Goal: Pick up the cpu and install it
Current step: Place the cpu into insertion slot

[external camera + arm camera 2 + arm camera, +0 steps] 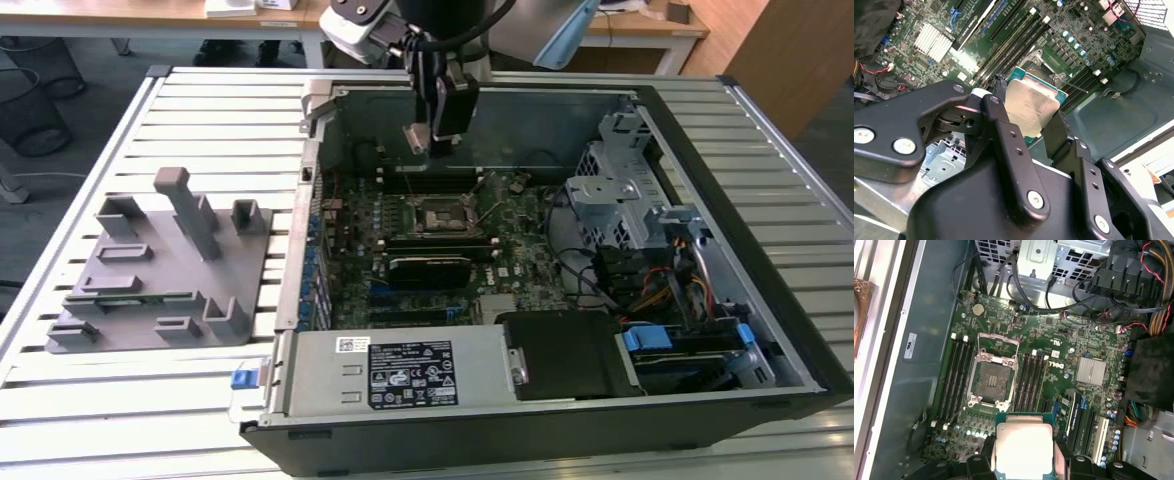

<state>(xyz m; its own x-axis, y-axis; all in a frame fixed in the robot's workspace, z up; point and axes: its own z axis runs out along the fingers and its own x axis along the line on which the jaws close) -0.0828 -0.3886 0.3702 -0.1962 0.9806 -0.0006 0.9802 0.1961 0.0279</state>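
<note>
My gripper (pixel 434 142) hangs over the back part of the open computer case (pixel 787 250), above the motherboard (pixel 400 235). It is shut on the cpu (pixel 1030 107), a flat square chip with a silvery top and a green rim, also seen in the first wrist view as the cpu (pixel 1023 450) between two black fingers (pixel 1066 460). The open, empty socket (pixel 991 379) with its metal frame raised lies on the board below and ahead of the chip; in the exterior view the socket (pixel 438 215) sits a little nearer the camera than the gripper.
Memory slots (pixel 1029 380) flank the socket. A drive cage (pixel 607 195) and bundled cables (pixel 654 280) fill the case on the exterior view's right, and a power supply (pixel 400 370) sits at the near end. A grey fixture block (pixel 154 265) stands on the slatted table (pixel 134 400).
</note>
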